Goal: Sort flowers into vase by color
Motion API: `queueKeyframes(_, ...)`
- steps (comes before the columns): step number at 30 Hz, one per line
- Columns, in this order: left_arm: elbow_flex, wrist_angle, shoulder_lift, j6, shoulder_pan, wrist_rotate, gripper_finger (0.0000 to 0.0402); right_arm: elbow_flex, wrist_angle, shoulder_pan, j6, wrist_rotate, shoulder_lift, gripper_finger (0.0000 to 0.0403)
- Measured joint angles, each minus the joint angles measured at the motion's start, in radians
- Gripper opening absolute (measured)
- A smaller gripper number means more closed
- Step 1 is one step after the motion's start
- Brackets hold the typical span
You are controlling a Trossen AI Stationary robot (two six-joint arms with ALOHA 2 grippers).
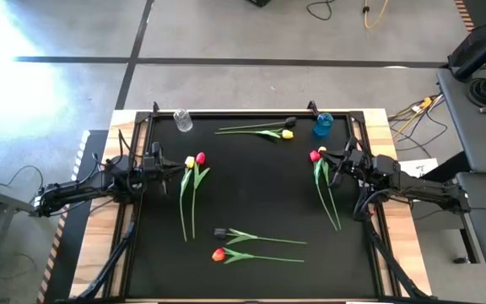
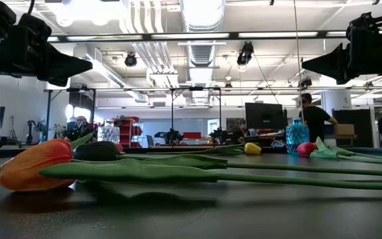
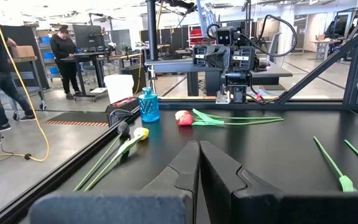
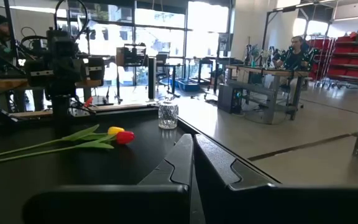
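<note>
Artificial tulips lie flat in pairs on the black table top. A yellow and a red one (image 1: 194, 160) lie just beyond my left gripper (image 1: 164, 160). Two red ones (image 1: 315, 155) lie just beyond my right gripper (image 1: 337, 160). A yellow and a dark one (image 1: 287, 129) lie at the far edge. A dark one (image 1: 220, 232) and an orange one (image 1: 218, 254) lie near the near edge. The clear glass vase (image 1: 181, 120) stands far left, the blue vase (image 1: 323, 124) far right. Both grippers hover above the table, shut and holding nothing, left (image 3: 199, 163) and right (image 4: 192, 158).
The raised rim (image 1: 251, 112) of the table frames the black top. Bare black surface (image 1: 256, 190) lies between the two arms. In the low view the orange tulip (image 2: 35, 164) lies closest to the camera. People stand in the room beyond the table.
</note>
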Motion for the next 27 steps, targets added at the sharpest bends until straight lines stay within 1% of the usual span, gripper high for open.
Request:
queueKeyframes(21, 0.0, 0.0, 0.0, 0.0, 0.0, 0.0, 0.0, 0.0, 0.004, 0.0, 0.0, 0.0, 0.0, 0.0009)
queueKeyframes(25, 0.0, 0.0, 0.0, 0.0, 0.0, 0.0, 0.0, 0.0, 0.022, 0.0, 0.0, 0.0, 0.0, 0.0009)
queueKeyframes(27, 0.0, 0.0, 0.0, 0.0, 0.0, 0.0, 0.0, 0.0, 0.063, 0.0, 0.021, -0.002, 0.001, 0.0009)
